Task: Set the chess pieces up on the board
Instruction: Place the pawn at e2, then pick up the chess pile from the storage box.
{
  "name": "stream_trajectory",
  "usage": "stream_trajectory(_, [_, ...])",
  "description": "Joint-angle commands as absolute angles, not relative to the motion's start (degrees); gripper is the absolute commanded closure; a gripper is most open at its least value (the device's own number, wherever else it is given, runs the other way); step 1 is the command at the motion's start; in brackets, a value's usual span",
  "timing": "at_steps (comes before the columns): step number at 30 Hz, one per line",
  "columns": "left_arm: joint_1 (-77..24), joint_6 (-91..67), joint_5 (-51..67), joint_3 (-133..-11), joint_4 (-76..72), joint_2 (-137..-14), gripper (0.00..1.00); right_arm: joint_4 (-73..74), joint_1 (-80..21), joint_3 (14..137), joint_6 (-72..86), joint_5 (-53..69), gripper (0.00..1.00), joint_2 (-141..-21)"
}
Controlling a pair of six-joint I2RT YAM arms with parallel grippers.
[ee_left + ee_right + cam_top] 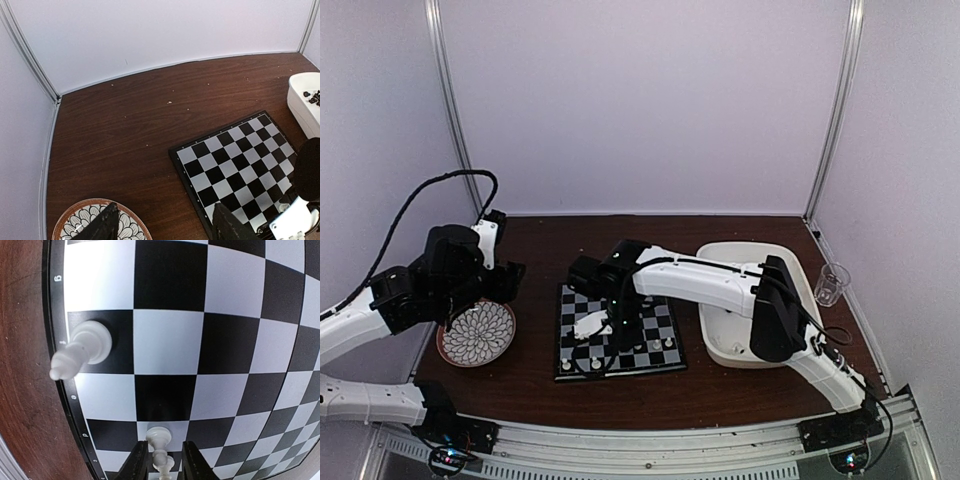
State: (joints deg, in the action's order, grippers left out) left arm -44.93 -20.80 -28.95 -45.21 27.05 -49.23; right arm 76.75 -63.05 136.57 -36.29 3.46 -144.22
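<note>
Dark wooden table (pixel 540 240); at the edge of the chequered black-and-white board (pixel 167 342) a small white plastic chess piece (pixel 159 435) stands upright between the half-parted fingers of the right gripper (pixel 164 449), seemingly unclamped; left gripper (pixel 165 207) wide, empty, farther off.

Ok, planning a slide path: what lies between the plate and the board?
Nothing: only bare table between plate and board, clearest in the left wrist view; the top view agrees.

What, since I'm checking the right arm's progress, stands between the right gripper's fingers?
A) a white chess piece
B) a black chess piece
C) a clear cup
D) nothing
A: in the right wrist view a white chess piece stands on the board between the fingers of the right gripper.
</note>
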Motion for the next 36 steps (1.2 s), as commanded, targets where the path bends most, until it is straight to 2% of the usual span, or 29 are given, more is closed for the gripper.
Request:
stream_trajectory(1, [-44.6,-21.4,-28.2,-44.8,24.8,-49.6,0.36,78.4,-62.7,137.9,-35.8,6.6,0.71,-139.4])
stream_trajectory(4, [-44.5,-21.4,-28.1,-45.4,24.8,-50.2,0.36,78.8,-62.7,137.7,-35.7,9.3,0.67,-134.6])
stream_trajectory(10, [-44.5,-20.8,-25.9,-48.0,24.9,-53.5,0.35,80.0,-60.3,131.5,-35.9,14.8,0.66,-123.9])
stream_trajectory(15, [-44.5,-18.8,-21.1,-49.6,22.4,-56.0,0.36,76.2,-53.4,114.5,-36.2,14.6,0.69,-112.2])
stream_trajectory(23, [-44.6,-18.0,-12.5,-55.8,20.4,-65.0,0.39,69.8,-35.8,87.5,-35.0,11.9,0.75,-97.4])
stream_trajectory(31, [-44.9,-18.4,-2.7,-59.8,14.3,-72.4,0.42,63.2,-21.4,72.0,-36.3,13.0,0.76,-93.6])
stream_trajectory(36, [-45.0,-18.2,-0.5,-64.8,16.0,-78.4,0.43,60.5,-19.4,68.6,-35.1,17.7,0.77,-96.5])
